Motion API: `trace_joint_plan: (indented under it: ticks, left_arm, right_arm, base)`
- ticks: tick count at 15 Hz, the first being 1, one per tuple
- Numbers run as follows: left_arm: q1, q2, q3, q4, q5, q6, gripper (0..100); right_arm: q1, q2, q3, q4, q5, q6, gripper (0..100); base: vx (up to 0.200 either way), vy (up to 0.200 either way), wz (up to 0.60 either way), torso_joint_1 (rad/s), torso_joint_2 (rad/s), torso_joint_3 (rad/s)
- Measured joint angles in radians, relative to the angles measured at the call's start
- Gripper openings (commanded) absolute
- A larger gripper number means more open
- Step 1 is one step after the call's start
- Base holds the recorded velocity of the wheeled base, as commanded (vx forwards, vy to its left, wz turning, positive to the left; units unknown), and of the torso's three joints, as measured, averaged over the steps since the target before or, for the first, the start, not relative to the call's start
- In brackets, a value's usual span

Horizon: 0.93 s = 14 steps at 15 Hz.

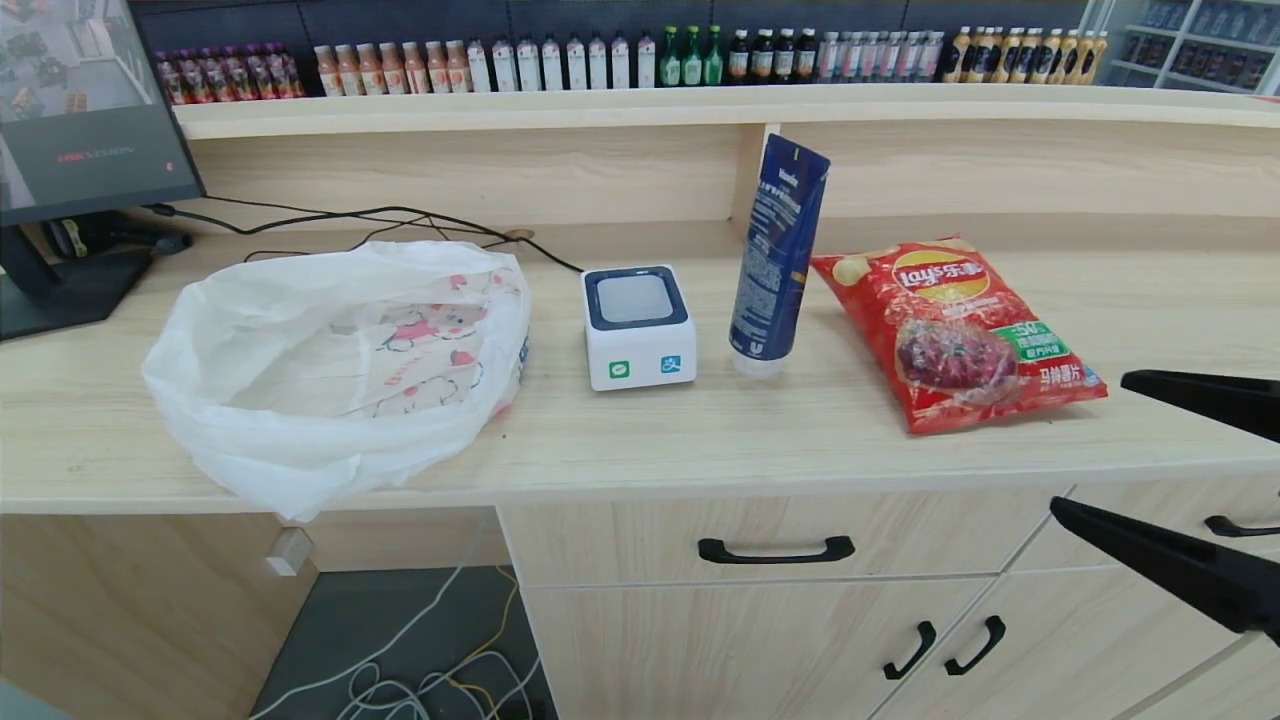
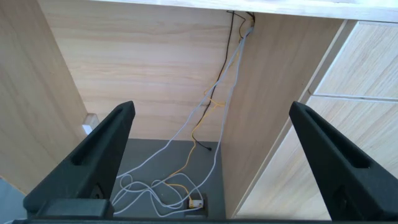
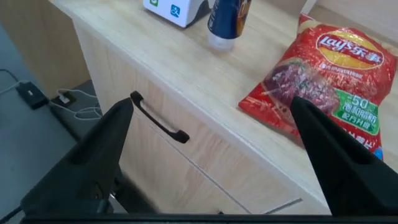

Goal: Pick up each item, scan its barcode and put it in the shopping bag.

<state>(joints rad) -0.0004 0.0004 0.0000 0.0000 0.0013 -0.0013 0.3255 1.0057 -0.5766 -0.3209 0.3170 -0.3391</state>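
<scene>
Hovering wide open, well right of the scanner [image 1: 638,326], the right gripper [image 1: 1090,443] holds nothing. The tube [image 1: 778,262] stands just right of the scanner, with the chip bag [image 1: 955,330] beyond it and the shopping bag [image 1: 250,440] on the scanner's left. The left gripper [image 2: 211,107] gapes wide too.

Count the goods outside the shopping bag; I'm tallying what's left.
2: the blue tube stands cap-down right of the scanner; the red chip bag lies right of it. The shopping bag may hide others.
</scene>
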Motion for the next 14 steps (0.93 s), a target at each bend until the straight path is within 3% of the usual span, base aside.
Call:
trace_joint_plan:
  ticks: [6,12,14]
  left_arm:
    - [0.000,0.000,0.000,0.000,0.000,0.000,100]
    - [0.000,0.000,0.000,0.000,0.000,0.000,100]
    - [0.000,0.000,0.000,0.000,0.000,0.000,100]
  right_arm:
    - [0.051,0.291,-0.045,-0.358,-0.035,-0.019,100]
    - [0.227,0.477,-0.066,-0.626,-0.363,0.150,100]
    - [0.256,0.523,-0.075,-0.677,-0.404,0.174,100]
  base:
    - [0.000,0.000,0.00,0.000,0.00,0.000]
    - [0.000,0.000,0.00,0.000,0.00,0.000]
    - [0.000,0.000,0.00,0.000,0.00,0.000]
